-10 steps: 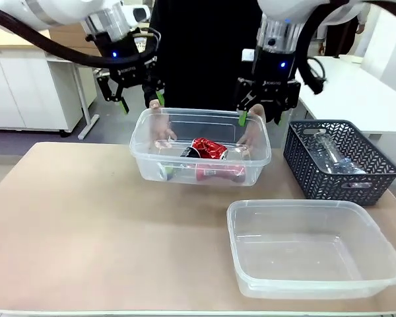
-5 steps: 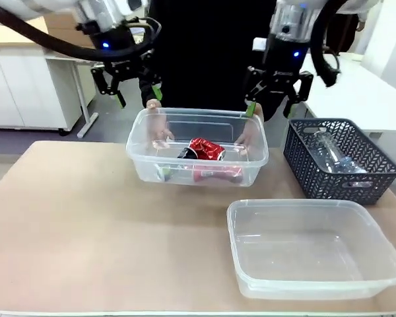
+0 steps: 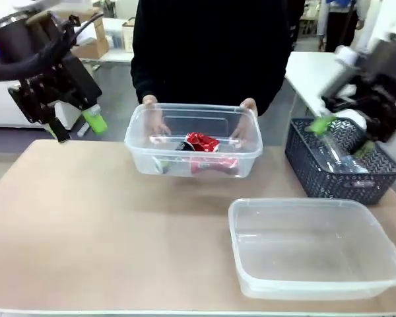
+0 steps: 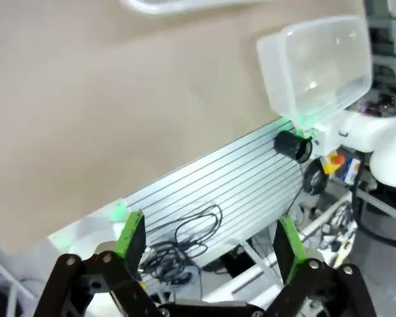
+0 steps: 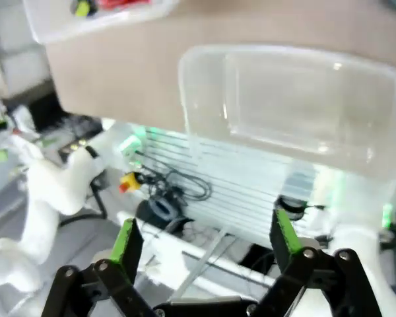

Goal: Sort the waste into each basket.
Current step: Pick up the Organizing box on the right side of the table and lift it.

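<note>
I log cans (image 3: 201,143) in 12 o'clock tub (image 3: 133,134), bottles (image 3: 331,157) unsorted at 3 o'clock, left gripper (image 3: 77,129) and right gripper (image 3: 343,137) wide, empty.

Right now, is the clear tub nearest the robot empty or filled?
Empty. The near tub has a bare see-through floor in the front view; the red cans lie in the far tub.

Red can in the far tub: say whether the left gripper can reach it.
Probably yes: the tub is open-topped, the left gripper stands open beside it, and the person's hands hold only its far side.
</note>
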{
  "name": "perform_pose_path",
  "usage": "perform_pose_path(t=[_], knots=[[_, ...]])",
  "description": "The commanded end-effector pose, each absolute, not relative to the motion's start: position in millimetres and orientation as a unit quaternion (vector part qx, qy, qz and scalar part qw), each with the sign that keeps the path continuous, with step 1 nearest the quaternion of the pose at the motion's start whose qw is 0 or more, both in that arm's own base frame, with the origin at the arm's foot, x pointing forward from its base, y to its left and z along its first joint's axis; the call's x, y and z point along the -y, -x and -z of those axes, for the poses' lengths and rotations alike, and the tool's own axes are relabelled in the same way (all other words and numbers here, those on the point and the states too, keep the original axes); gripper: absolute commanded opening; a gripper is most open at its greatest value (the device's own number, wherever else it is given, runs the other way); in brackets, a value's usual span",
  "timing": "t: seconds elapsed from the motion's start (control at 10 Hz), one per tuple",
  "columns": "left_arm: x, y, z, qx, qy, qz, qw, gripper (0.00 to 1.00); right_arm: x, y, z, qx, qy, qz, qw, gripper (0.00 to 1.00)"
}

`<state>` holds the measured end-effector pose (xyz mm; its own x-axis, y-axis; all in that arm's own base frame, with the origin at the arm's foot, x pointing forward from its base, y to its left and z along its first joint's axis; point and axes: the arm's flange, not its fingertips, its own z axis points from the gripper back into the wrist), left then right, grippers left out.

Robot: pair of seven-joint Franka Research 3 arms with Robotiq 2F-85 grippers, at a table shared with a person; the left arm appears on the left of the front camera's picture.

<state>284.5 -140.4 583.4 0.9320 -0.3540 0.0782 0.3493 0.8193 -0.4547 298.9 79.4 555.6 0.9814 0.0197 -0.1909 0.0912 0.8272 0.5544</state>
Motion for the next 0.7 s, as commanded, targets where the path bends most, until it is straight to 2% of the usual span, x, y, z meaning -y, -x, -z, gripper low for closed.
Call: perform_pose_path(t=[0.0,0.1,0.2,0.3,0.4,0.5,0.6], knots=[[141,-292,-564,0.019,0.225,0.104,0.968,1.0,-102,-318,-571,-0.082,-0.257,-0.015,0.963,1.0],[140,-285,-583,-0.005,0.237,0.184,0.954,1.0,-102,-318,-571,-0.082,-0.257,-0.015,0.963,1.0],[140,-285,-583,-0.005,0.237,0.184,0.954,1.0,-102,-318,-571,-0.082,-0.257,-0.015,0.963,1.0],[140,-285,-583,-0.005,0.237,0.184,0.954,1.0,-86,-297,-557,-0.089,-0.279,0.014,0.956,1.0],[135,-279,-573,0.004,0.233,0.157,0.96,1.0,-104,-319,-555,-0.131,-0.353,-0.036,0.926,1.0],[132,-272,-573,0.023,0.28,0.161,0.946,1.0,-90,-317,-551,-0.147,-0.433,-0.054,0.888,1.0],[110,-257,-571,0.007,0.375,0.182,0.909,1.0,-62,-309,-540,-0.169,-0.514,-0.058,0.839,1.0]])
